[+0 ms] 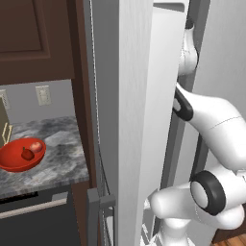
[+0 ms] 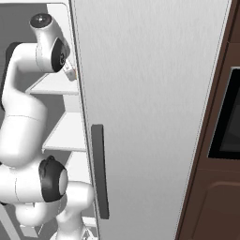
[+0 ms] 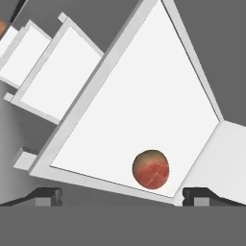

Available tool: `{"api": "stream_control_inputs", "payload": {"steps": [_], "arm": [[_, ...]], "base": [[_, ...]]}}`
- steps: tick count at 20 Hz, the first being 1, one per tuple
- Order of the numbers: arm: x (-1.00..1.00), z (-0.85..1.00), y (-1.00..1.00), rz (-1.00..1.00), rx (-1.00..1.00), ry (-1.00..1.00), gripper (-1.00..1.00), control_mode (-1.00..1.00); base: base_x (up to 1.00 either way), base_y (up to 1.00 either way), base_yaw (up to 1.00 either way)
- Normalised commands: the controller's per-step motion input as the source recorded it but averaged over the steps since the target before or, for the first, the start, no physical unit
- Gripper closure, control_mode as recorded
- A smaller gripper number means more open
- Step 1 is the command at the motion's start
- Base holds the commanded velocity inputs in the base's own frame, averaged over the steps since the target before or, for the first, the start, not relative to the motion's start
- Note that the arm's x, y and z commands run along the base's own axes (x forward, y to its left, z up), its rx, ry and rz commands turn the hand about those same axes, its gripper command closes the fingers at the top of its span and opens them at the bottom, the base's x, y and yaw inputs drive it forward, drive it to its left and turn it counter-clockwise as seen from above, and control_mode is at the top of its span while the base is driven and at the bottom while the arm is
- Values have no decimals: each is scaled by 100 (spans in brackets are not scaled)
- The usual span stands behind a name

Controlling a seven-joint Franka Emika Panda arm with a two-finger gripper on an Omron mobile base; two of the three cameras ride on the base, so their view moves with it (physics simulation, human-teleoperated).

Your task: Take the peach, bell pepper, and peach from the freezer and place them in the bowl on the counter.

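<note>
Right, arm's reaching into the freezer (image 2: 61, 131), fingers (image 3: 122, 194) spread wide, nothing btwn them. Last peach (image 3: 151, 168) sits on a white shelf (image 3: 144, 96) just ahead of the fingers, near its front edge. Bowl (image 1: 20, 154) on the surface (image 1: 62, 153) w/ bell pepper (image 1: 27, 154) and a peach (image 1: 36, 146) inside.

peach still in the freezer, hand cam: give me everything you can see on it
The peach is a small round fruit, mottled red-orange with a yellowish-green patch toward its top, its skin looking matte. It looks whole and sits alone on a white freezer shelf, close to that shelf's front lip. Nothing else touches it. The gripper is open, its dark fingertips well apart on either side of the peach and clear of it.
</note>
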Motion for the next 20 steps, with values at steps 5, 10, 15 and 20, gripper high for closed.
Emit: {"api": "stream_control_inputs", "payload": {"steps": [5,10,15,20], "arm": [[29,-14,16,-1,0,0,-100,-100],[32,-14,8,-3,0,3,-100,-100],[26,-9,1,-6,0,7,-100,-100],[18,-18,0,-1,0,12,-100,-100]], "base": [[0,0,0],[0,0,0],[0,0,0],[0,0,0]]}}
